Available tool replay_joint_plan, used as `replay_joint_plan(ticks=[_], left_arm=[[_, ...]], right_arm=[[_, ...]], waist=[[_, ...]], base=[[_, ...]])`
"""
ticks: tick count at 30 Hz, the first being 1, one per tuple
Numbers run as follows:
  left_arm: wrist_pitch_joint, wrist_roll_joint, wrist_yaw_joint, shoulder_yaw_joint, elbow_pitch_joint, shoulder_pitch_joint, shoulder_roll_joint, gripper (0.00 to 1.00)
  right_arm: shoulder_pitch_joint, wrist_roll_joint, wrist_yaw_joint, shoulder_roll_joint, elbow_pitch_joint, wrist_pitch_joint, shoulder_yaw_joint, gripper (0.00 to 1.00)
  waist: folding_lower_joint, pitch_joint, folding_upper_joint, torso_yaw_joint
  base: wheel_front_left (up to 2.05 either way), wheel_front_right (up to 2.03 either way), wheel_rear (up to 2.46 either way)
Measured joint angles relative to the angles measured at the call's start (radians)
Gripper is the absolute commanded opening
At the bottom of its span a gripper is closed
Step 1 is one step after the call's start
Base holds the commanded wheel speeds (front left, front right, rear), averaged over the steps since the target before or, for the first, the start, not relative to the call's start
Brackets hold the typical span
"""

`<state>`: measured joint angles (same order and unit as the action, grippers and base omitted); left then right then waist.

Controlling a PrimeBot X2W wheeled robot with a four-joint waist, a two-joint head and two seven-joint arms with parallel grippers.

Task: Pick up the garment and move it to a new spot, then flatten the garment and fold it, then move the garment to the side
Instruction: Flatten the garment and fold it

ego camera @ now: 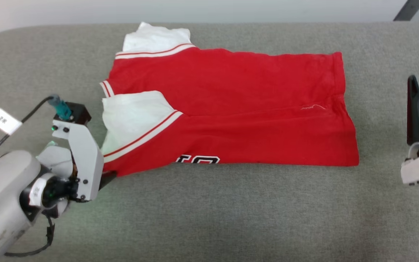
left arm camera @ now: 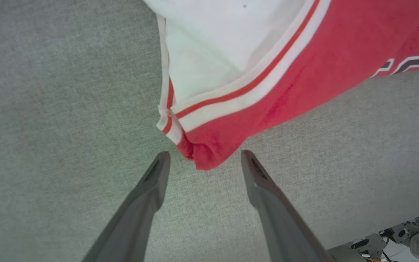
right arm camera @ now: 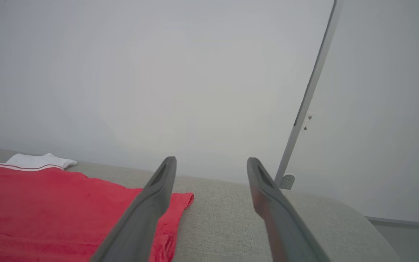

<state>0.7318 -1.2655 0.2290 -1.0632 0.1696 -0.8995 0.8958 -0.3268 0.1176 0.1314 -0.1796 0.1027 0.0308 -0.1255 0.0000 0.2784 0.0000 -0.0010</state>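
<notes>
The garment [ego camera: 231,109] lies on the grey table [ego camera: 209,218], folded lengthwise into a wide red band. Its white sleeves with striped trim are at the left, and a bit of black lettering shows at its near edge. My left gripper [ego camera: 109,175] is low at the garment's near left corner. In the left wrist view the gripper [left arm camera: 203,156] is open, and the red corner of the garment [left arm camera: 304,54] lies just between the fingertips, ungripped. My right gripper [ego camera: 412,83] stands raised off the garment's right end. In the right wrist view it [right arm camera: 211,160] is open and holds nothing, with the garment [right arm camera: 49,203] lower left.
The table's padded grey surface runs wide in front of the garment and to both sides. A pale wall [right arm camera: 158,72] stands behind the far edge. A cable with a white label [ego camera: 4,120] trails from my left wrist.
</notes>
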Motion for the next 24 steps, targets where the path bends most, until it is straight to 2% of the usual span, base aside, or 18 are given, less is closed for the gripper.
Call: replay_joint_plan(ticks=[6, 14, 19, 20, 21, 24], left_arm=[[-0.073, 0.03, -0.002, 0.004, 0.039, 0.011, 0.001, 1.0], [-0.123, 0.017, -0.046, 0.008, 0.146, 0.042, -0.039, 1.0], [-0.139, 0.003, -0.081, 0.011, 0.201, 0.046, -0.074, 0.99], [-0.138, 0.004, -0.095, 0.008, 0.207, 0.045, -0.077, 0.14], [-0.14, 0.007, -0.102, 0.007, 0.214, 0.043, -0.081, 0.0], [-0.141, 0.008, -0.122, 0.003, 0.232, 0.038, -0.1, 0.0]], right_arm=[[0.054, -0.005, 0.0, 0.05, 0.049, 0.009, -0.029, 1.0], [0.081, -0.005, 0.0, 0.068, 0.067, 0.026, -0.039, 1.0], [0.107, 0.015, 0.0, 0.06, 0.065, 0.086, -0.031, 1.0], [0.114, 0.026, 0.0, 0.059, 0.063, 0.104, -0.027, 1.0], [0.117, 0.034, 0.0, 0.058, 0.058, 0.128, -0.02, 1.0], [0.127, 0.058, 0.0, 0.053, 0.047, 0.209, 0.008, 1.0]], waist=[[0.0, 0.029, 0.0, -0.021], [0.0, 0.048, 0.0, -0.046], [0.0, 0.048, 0.0, -0.041], [-0.0001, 0.048, 0.0, -0.038], [0.0, 0.047, 0.0, -0.036], [-0.0001, 0.046, 0.0, -0.026]], base=[[0.0, 0.0, 0.0], [0.0, 0.0, 0.0], [0.0, 0.0, 0.0], [0.0, 0.0, 0.0], [0.0, 0.0, 0.0], [0.0, 0.0, 0.0]])
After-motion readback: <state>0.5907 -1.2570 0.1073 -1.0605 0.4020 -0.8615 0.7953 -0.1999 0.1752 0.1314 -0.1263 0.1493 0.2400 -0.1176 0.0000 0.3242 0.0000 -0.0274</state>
